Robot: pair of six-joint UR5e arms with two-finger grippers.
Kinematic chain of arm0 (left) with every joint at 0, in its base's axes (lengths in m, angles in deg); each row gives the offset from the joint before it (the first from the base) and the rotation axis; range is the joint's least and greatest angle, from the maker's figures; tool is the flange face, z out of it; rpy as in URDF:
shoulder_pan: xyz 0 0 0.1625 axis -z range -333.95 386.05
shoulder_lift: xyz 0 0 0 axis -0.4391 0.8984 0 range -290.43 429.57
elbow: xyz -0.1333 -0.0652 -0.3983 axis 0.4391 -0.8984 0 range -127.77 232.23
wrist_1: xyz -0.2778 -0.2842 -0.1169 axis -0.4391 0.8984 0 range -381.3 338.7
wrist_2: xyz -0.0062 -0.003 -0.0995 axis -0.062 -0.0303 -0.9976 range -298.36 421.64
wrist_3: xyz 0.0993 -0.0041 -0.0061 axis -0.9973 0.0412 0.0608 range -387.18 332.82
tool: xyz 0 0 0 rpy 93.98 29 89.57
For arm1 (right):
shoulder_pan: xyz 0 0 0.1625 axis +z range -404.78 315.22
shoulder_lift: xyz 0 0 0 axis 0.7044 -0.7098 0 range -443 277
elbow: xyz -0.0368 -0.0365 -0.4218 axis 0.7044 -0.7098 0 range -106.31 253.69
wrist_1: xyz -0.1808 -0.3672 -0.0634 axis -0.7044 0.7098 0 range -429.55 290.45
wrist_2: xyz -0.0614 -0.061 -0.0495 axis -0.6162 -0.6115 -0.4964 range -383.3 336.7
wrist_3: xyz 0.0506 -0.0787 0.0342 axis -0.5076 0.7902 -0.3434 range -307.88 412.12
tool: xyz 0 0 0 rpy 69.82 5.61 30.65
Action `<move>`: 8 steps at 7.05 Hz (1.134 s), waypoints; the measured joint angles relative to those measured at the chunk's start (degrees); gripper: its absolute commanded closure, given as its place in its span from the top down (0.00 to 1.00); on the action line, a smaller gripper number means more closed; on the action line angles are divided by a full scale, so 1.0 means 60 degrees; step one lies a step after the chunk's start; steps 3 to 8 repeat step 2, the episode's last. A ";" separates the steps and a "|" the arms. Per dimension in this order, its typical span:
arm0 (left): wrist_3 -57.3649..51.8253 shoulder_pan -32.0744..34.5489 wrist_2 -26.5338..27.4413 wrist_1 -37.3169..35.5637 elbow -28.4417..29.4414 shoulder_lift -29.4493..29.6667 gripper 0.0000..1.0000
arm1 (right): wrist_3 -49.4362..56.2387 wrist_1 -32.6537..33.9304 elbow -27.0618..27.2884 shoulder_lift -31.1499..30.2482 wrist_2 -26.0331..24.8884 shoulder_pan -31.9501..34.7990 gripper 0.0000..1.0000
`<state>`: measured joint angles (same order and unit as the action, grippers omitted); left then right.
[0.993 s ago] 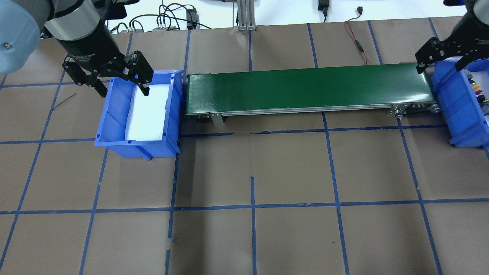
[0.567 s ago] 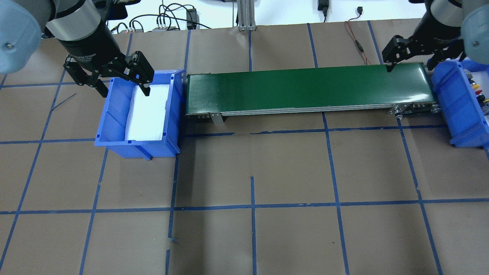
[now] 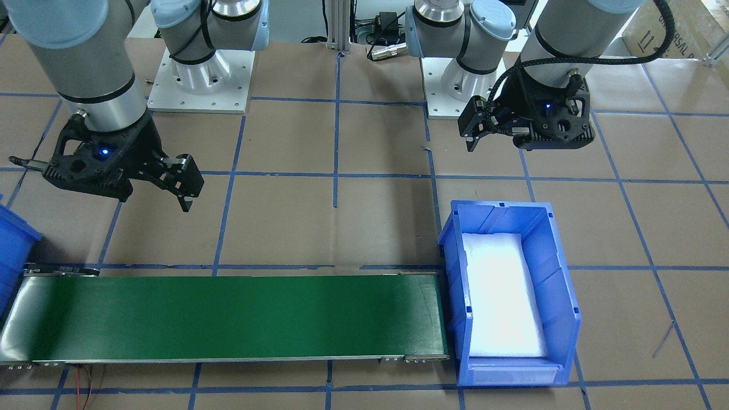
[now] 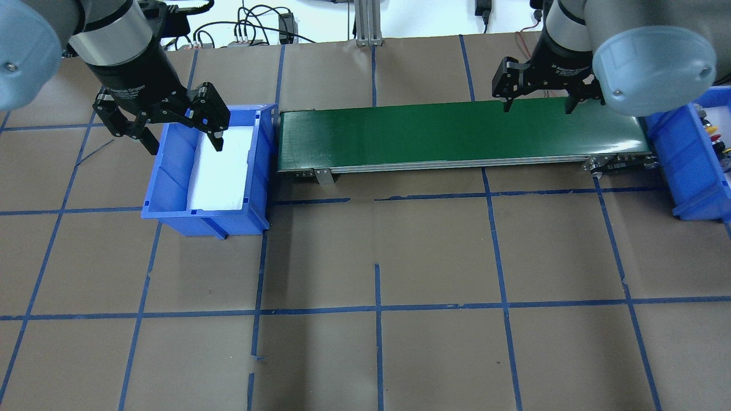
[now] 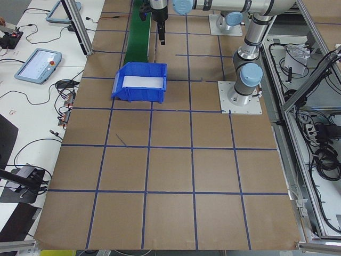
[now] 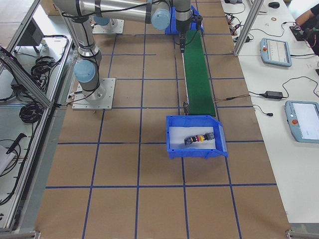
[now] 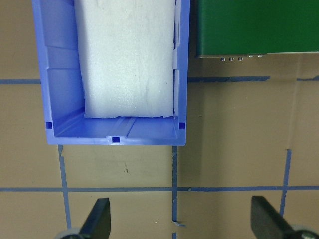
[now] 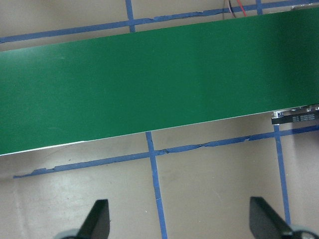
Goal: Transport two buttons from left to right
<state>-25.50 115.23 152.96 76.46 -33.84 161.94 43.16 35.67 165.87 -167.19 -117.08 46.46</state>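
Observation:
The two buttons point(image 6: 199, 138) lie end to end on white foam in the right blue bin point(image 6: 194, 152). In the overhead view yellow, red and dark parts show, at the right edge. My left gripper point(image 4: 184, 134) is open and empty by the near end of the left blue bin point(image 4: 165, 188), which holds only white foam point(image 4: 220, 171). It also shows in the left wrist view point(image 7: 182, 221). My right gripper point(image 4: 538, 104) is open and empty by the near edge of the green conveyor belt point(image 4: 457, 134), left of the right bin point(image 4: 679, 154). The right wrist view point(image 8: 180, 221) shows its spread fingers.
The conveyor point(image 3: 228, 316) runs between the two bins, and its belt is bare. Both arm bases point(image 3: 199, 74) stand on its near side. Cables point(image 4: 257, 28) lie along the table's far edge. Blue tape lines grid the brown table.
My right gripper has moved left, from near the right bin to beside the conveyor's right part. My left gripper has barely shifted by the left bin.

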 measured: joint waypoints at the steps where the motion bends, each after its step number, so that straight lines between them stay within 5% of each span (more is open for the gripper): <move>1: 0.0133 -0.0001 0.0114 0.0071 0.0002 -0.0030 0.99 | -0.0214 0.0045 -0.0006 0.0002 0.0018 0.0257 1.00; 8: 0.0174 -0.0019 0.0217 0.0095 0.0015 -0.0049 1.00 | -0.0314 0.0087 -0.0007 0.0007 0.0038 0.0416 1.00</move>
